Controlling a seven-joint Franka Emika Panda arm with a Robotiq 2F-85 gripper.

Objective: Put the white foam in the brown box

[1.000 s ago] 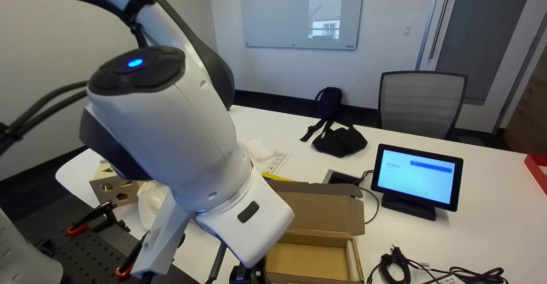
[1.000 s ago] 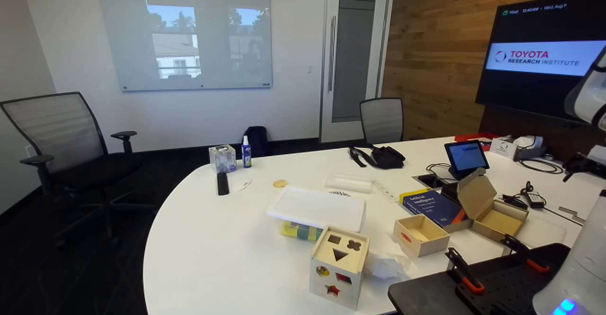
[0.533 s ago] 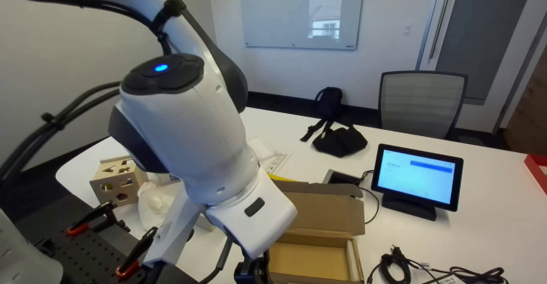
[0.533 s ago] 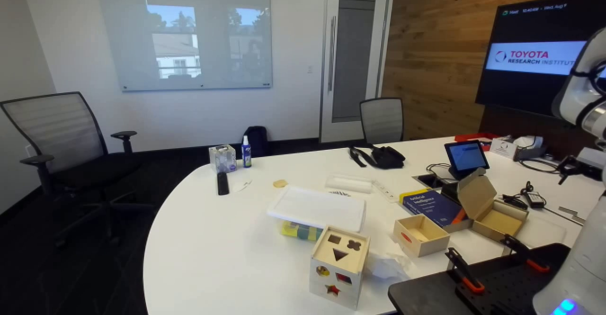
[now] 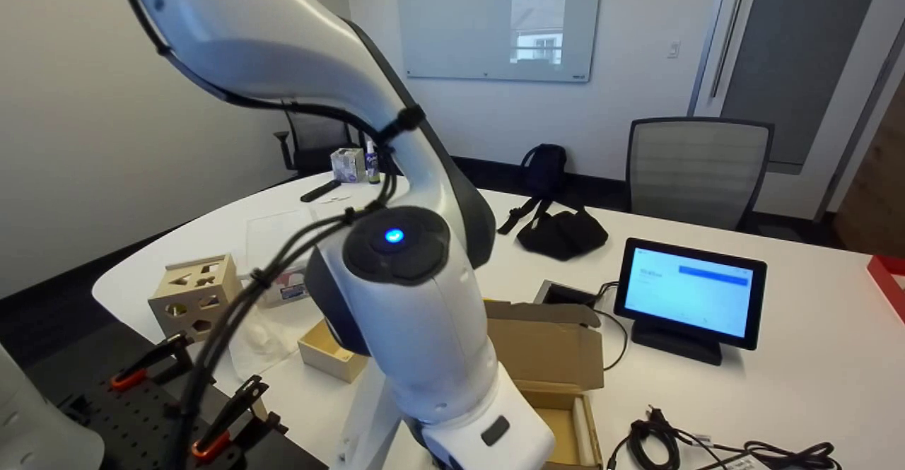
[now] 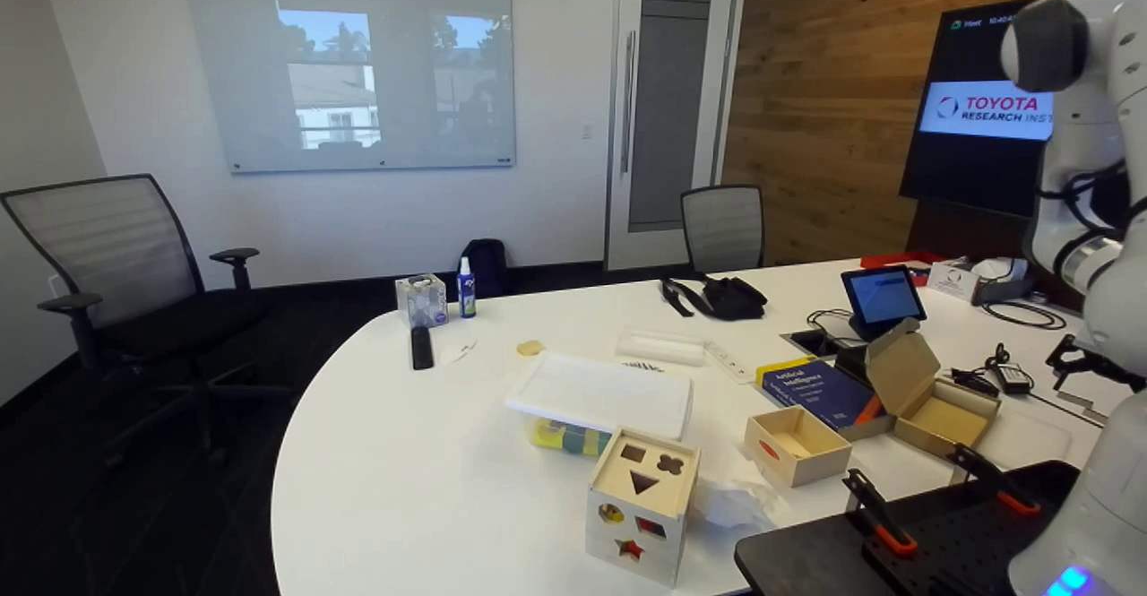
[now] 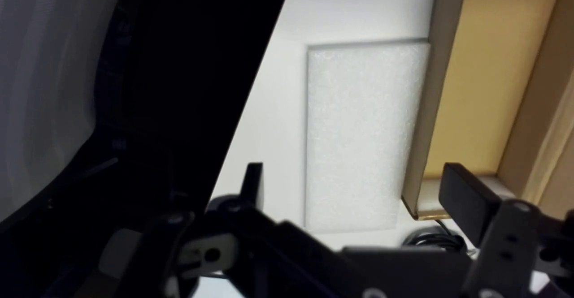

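The arm (image 5: 431, 329) has now come lower; the gripper (image 7: 354, 172) is spread wide, and below it the white foam (image 7: 363, 132) lies flat, just beside the brown box (image 7: 489, 78).

On the white table (image 6: 421, 479), the brown box (image 6: 925, 440) stands open between a blue book (image 6: 814, 392) and the white foam (image 6: 1029, 435).
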